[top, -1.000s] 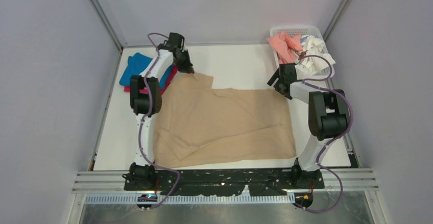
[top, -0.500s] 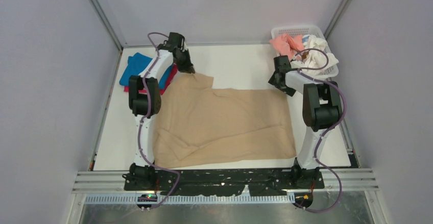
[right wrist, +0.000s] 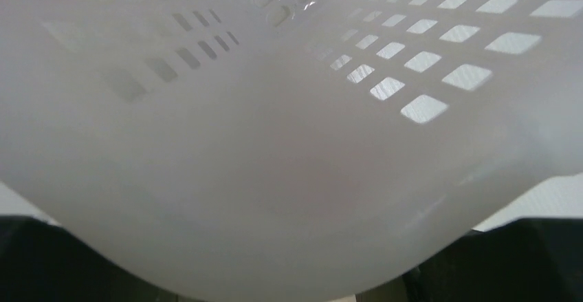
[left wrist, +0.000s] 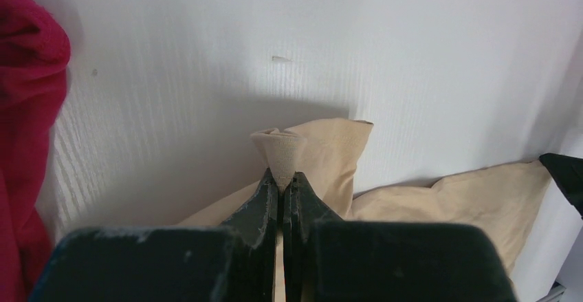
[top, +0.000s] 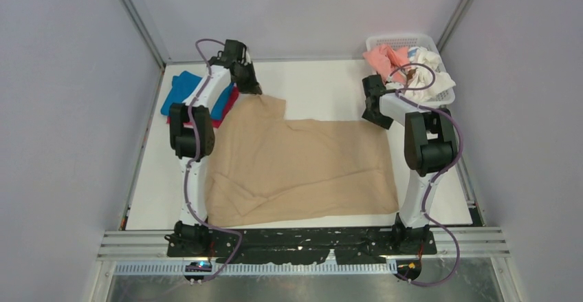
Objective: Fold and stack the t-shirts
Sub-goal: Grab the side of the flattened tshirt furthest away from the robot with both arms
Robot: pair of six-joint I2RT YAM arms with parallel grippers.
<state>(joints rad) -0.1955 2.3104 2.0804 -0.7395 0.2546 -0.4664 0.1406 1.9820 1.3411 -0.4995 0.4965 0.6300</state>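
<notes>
Tan t-shirt (top: 302, 164) corner in left claw (left wrist: 282, 178), right claw (top: 373, 106) unclear — basket (right wrist: 275, 144) fills view

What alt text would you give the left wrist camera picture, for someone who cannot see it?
The left end effector, shut, pinches a bunched corner of the tan t-shirt over the white table. More tan cloth spreads to the right, and a magenta t-shirt shows at the left edge.

The spread t-shirt (top: 302, 164) is lying across the middle of the bench (top: 323, 89). To the left of its far left corner, two folded t-shirts (top: 180, 89) are lying one on the other. At the far right, the basket (top: 399, 39) is holding crumpled t-shirts (top: 385, 60). The left end effector (left wrist: 280, 178) is pinching the spread t-shirt's far left corner.
</notes>
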